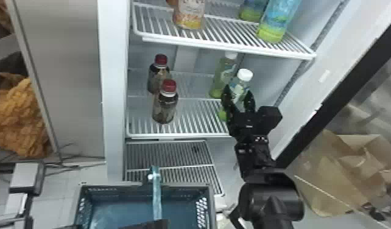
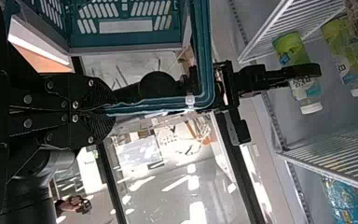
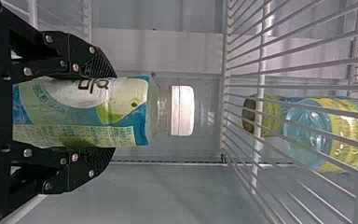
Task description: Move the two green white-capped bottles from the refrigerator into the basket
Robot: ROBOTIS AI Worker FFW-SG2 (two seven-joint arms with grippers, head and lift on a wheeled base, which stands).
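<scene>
The right end effector [image 1: 238, 91] is at the middle wire shelf [image 1: 191, 114] of the refrigerator [image 1: 114, 91], holding the front green bottle [image 1: 238, 86] between its two black fingers. They stand apart by the bottle's width, one against each side of its labelled body, and the white cap [image 1: 245, 75] reaches past the fingertips. The bottle's base is partly hidden behind the hand; it seems to be at the shelf's level, though whether it bears weight there is hard to say.

The rear green bottle [image 1: 223, 73], also white-capped, stands on the same shelf, just behind the front one and a little to its left. Farther left on that shelf stand two dark bottles with red caps, the nearer one [image 1: 165, 108] in front of the other [image 1: 156, 77].

The left end effector [image 1: 157, 221] is closed on the blue-green handle [image 1: 156, 195] of the basket [image 1: 118, 186], its fingers drawn together around that narrow bar. The basket is low in front of the refrigerator.

On the upper shelf [image 1: 228, 46] are a bottle with a yellow-orange lower part [image 1: 189, 15] to the left and two blue-and-green bottles to the right, one nearer [image 1: 275, 26] and one farther back [image 1: 253, 10].
</scene>
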